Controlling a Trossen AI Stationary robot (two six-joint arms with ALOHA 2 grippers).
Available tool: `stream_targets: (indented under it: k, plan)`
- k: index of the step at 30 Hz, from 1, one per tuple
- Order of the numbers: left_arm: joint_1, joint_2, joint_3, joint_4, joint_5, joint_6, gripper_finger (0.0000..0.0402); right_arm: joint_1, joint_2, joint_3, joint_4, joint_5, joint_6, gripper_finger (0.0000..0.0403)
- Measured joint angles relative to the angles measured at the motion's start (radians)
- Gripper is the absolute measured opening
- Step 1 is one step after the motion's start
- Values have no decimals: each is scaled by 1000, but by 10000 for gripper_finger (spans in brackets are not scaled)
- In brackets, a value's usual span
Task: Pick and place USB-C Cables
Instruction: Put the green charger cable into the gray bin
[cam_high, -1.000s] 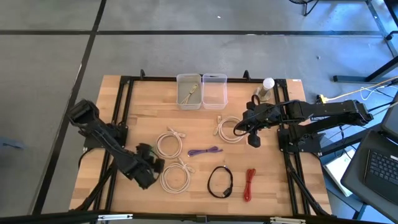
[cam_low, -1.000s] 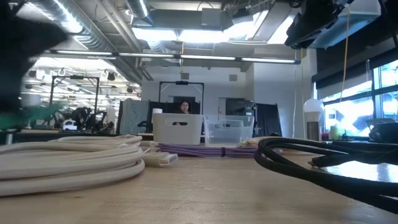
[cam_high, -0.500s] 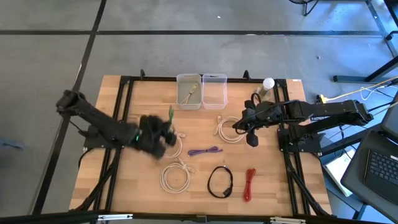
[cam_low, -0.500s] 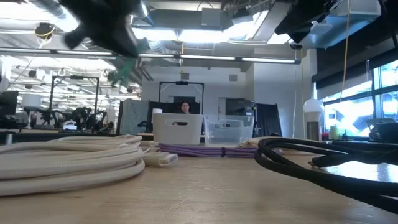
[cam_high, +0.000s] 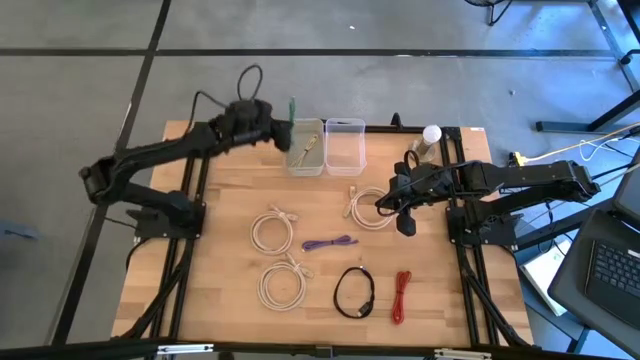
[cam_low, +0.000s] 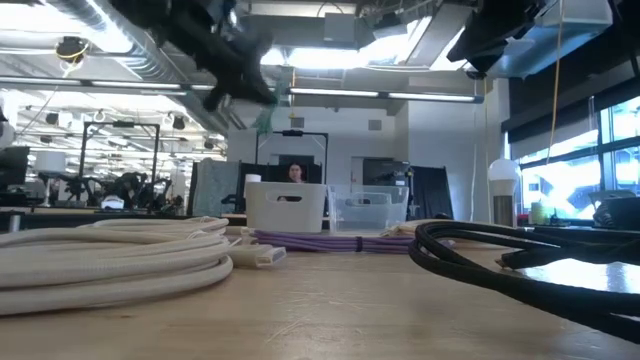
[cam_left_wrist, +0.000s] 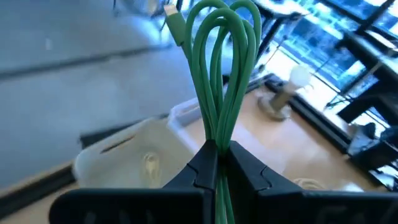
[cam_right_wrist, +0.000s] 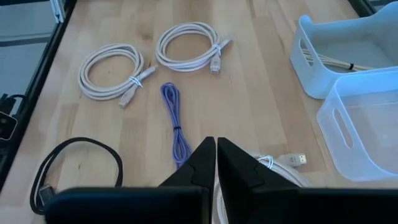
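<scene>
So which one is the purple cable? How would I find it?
Start at the two clear bins at the far edge of the wooden table and come toward the middle. The purple cable lies there flat, between three cream-white coiled cables. It is the only purple one, folded into a short, thin strip instead of a round loop.

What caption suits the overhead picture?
Left gripper carries a green cable beside the bins; right gripper hovers over a white coil.

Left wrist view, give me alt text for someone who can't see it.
The left gripper pinches a folded green USB-C cable, its loops standing up above the fingers. Beyond it sits a translucent white bin on the wooden table, with a white ball-topped object farther off.
</scene>
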Motion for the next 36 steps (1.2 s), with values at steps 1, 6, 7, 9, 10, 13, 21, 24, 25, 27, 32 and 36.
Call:
stream_targets:
  k: [1, 6, 7, 9, 10, 13, 21, 24, 25, 27, 32, 36]
  plan:
    - [25, 26, 0, 7, 40, -10, 11, 0, 0, 0, 2, 0, 0, 21]
    - [52, 195, 0, 95, 148, -15, 11, 0, 0, 0, 45, 0, 5, 21]
    - [52, 226, 0, 113, 163, -16, 11, 0, 0, 0, 48, 0, 7, 21]
    - [53, 281, 0, 136, 165, -22, 11, 0, 0, 0, 50, 0, 20, 21]
    - [55, 303, 0, 146, 163, -24, 11, 0, 0, 0, 50, 0, 27, 21]
    - [68, 356, 9, 150, 156, -37, 11, 0, 0, 0, 50, 0, 31, 21]
    - [72, 446, 91, 79, 96, -42, 11, 0, 0, 0, 51, 0, 58, 21]
    - [67, 480, 133, 33, 89, -40, 11, 0, 0, 0, 52, 0, 58, 21]
    - [64, 494, 146, 15, 80, -40, 11, 0, 0, 0, 52, 0, 58, 21]
    - [56, 521, 169, -22, 69, -44, 11, 0, 0, 0, 54, 0, 58, 21]
    - [32, 577, 249, -149, 9, -47, 10, 0, 0, 0, 54, 0, 58, 21]
    - [9, 590, 325, -260, -61, -47, 10, 0, 0, 0, 54, 0, 57, 21]
